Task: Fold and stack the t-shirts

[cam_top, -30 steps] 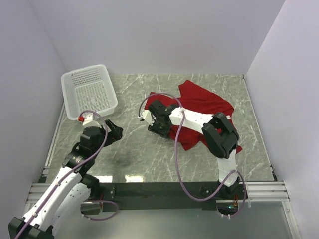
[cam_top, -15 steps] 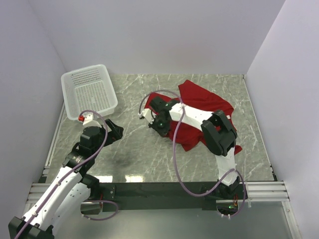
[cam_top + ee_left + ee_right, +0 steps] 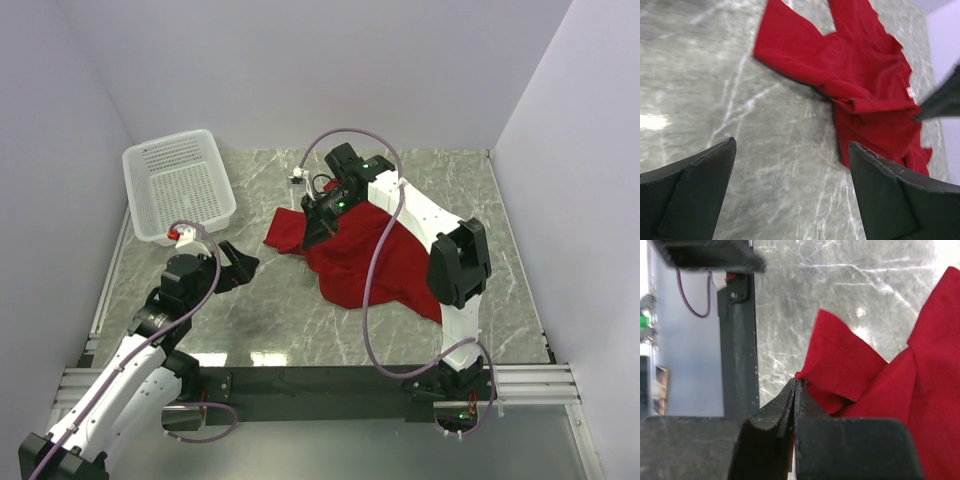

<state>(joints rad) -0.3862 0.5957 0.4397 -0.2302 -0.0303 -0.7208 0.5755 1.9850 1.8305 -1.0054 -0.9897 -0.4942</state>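
Right jaws pinch a fold of the red t-shirt [image 3: 375, 270] (bunched) around the middle of the counter [image 3: 290, 310]; left jaws gape wide, empty, near its left edge.

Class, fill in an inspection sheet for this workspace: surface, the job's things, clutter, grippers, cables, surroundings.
Surface: grey marbled table.
Job's things: one red t-shirt, crumpled and unfolded, right of centre.
Clutter: white basket at the far left corner.
Grippers: left gripper open over bare table, holding nothing; right gripper shut on a t-shirt edge.
Cables: purple cable looping along each arm; the right arm's crosses above the t-shirt.
Surroundings: plain walls on three sides; metal rails and floor in front.
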